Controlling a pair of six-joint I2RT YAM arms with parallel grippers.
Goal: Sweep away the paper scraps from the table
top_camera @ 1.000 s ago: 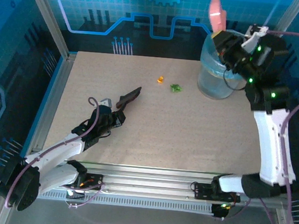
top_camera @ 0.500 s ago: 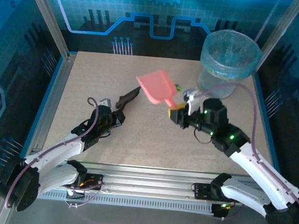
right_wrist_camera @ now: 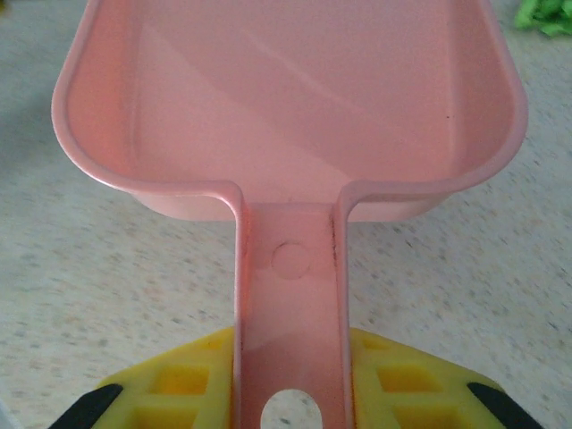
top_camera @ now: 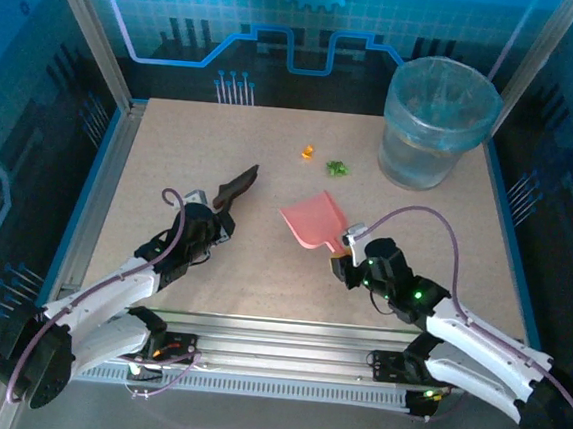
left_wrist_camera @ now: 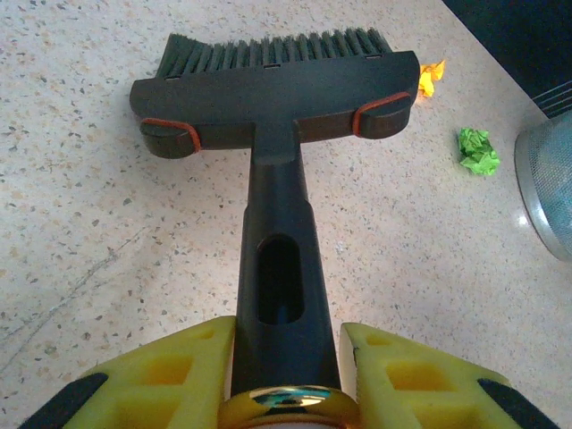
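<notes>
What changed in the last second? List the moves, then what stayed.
The right arm swung back from the bin to the near side and lowered the pink dustpan, held in the right fingers, toward the table, short of the scraps. The brush in the left fingers shifted slightly left. The orange scrap, the green scrap and the bin stayed put; both grips held.

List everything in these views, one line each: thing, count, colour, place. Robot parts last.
Flat speckled table: one, beige, under everything.
Translucent plastic bin: one, blue, table's far right corner.
Orange crumpled paper scrap: one, far middle, left of the bin.
Green crumpled paper scrap: one, just right of the orange one.
Plastic dustpan: one, pink, empty, centre.
Bristled hand brush: one, black, left of centre.
Left gripper: yellow fingers, shut on the brush handle.
Right gripper: yellow fingers, shut on the dustpan handle.
</notes>
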